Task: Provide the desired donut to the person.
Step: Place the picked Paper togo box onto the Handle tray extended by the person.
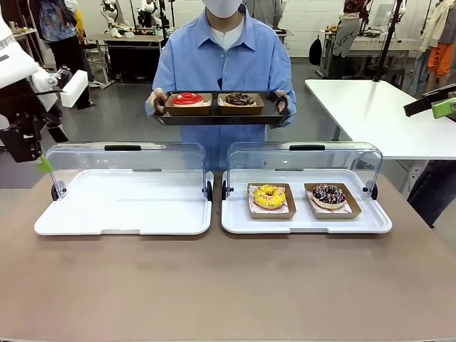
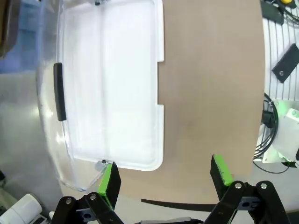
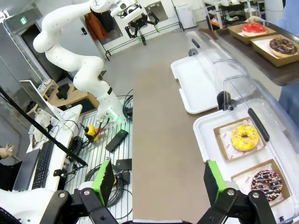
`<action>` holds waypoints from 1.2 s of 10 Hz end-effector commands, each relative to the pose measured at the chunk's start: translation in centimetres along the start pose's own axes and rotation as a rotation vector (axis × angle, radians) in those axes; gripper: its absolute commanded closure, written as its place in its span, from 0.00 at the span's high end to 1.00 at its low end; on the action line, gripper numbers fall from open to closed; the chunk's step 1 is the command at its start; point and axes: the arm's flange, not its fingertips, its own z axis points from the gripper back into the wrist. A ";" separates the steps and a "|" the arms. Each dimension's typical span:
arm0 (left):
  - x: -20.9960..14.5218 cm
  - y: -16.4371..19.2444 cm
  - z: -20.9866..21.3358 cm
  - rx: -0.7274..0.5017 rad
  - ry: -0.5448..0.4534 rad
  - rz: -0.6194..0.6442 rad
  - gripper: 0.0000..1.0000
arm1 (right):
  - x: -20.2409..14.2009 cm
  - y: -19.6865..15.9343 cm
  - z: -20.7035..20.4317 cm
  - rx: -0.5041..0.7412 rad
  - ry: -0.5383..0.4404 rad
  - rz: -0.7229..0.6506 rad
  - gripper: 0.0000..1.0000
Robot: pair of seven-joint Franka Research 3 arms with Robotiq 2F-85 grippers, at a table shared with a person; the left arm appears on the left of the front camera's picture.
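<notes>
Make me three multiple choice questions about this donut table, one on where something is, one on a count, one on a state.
1. Where is the yellow donut?
A. left display tray
B. right display tray
C. the person's dark tray

2. How many donuts sit on the dark tray held by the person?
A. one
B. two
C. four

3. The display lids are:
A. open
B. shut
C. removed

Answers: 1 B, it sits beside the chocolate sprinkled donut. 2 B, a red one and a chocolate one. 3 A, both clear lids stand raised behind the trays.
</notes>
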 end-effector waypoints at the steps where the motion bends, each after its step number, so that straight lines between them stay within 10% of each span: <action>1: -0.5 -0.1 0.1 -0.004 0.000 0.009 1.00 | 0.1 0.1 -0.1 0.008 -0.010 0.012 1.00; 12: -0.4 0.0 0.0 -0.003 -0.002 0.008 1.00 | 0.1 0.1 -0.1 0.008 -0.010 0.012 1.00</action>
